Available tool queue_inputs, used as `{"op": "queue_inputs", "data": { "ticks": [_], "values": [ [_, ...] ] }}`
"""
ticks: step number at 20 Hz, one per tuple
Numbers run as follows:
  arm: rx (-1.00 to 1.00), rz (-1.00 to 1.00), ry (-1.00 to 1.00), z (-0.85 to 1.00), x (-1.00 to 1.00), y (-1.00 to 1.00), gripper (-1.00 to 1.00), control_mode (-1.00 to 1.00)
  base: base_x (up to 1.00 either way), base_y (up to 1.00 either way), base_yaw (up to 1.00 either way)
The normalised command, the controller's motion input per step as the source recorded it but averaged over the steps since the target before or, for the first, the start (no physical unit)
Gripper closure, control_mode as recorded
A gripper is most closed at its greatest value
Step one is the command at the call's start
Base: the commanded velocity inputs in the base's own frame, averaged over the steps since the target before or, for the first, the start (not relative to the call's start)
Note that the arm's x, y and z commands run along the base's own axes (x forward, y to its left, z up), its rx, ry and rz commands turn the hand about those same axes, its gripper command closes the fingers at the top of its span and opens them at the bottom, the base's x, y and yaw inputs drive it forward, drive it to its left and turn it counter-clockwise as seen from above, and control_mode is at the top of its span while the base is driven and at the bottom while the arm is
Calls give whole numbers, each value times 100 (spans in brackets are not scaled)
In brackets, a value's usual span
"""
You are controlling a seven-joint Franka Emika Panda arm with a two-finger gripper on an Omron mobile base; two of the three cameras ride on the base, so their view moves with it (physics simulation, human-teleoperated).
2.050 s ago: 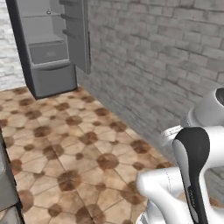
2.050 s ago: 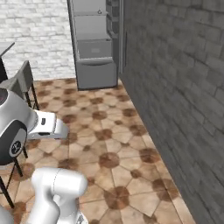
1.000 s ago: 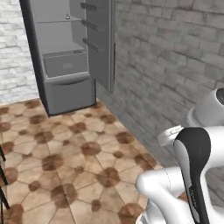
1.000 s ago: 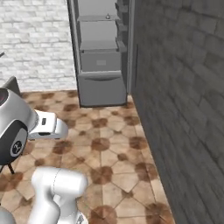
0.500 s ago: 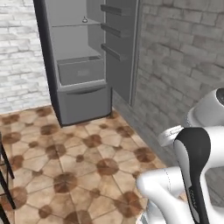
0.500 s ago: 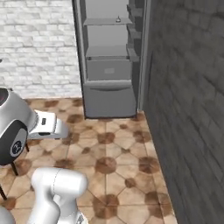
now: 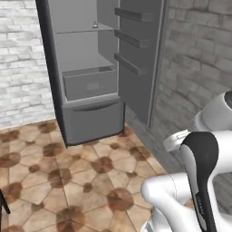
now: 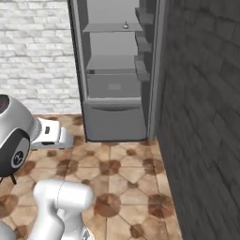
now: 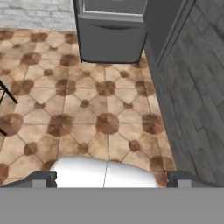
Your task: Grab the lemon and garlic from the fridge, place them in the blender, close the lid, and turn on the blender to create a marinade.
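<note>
The fridge (image 7: 93,118) (image 8: 115,119) (image 9: 111,41) stands open straight ahead, dark grey with a lighter inside, flat shelves and a wide grey drawer (image 7: 89,84) (image 8: 114,85). Its door (image 7: 136,59) (image 8: 151,61) is swung back toward the right wall. A tiny pale thing (image 7: 94,25) (image 8: 125,26) sits on the upper shelf, too small to tell if it is the garlic. The lemon, blender and lid are out of view. My gripper (image 9: 111,179) is open and empty, held over the tiled floor well short of the fridge, with fingertips (image 9: 43,178) far apart.
A dark brick wall (image 7: 199,68) (image 8: 201,117) runs along the right side up to the fridge door. A white brick wall (image 7: 22,68) (image 8: 37,51) stands behind, left of the fridge. Thin dark furniture legs (image 9: 6,94) (image 7: 3,204) show at the left over the patterned floor.
The whole picture has shifted: the base has driven closer to the fridge, which now looms larger and more central. The arm holds the same folded pose, jaws still wide.
</note>
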Motion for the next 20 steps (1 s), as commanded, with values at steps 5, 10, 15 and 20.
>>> {"op": "queue_inputs", "data": {
  "ticks": [5, 10, 15, 20],
  "values": [
    [0, 0, 0, 0, 0, 0, -100, 100, 100, -8, 5],
    [0, 0, 0, 0, 0, 0, -100, 100, 100, -8, 5],
    [0, 0, 0, 0, 0, 0, -100, 100, 100, -16, 3],
    [0, 0, 0, 0, 0, 0, -100, 100, 100, -37, 0]
  ]
}}
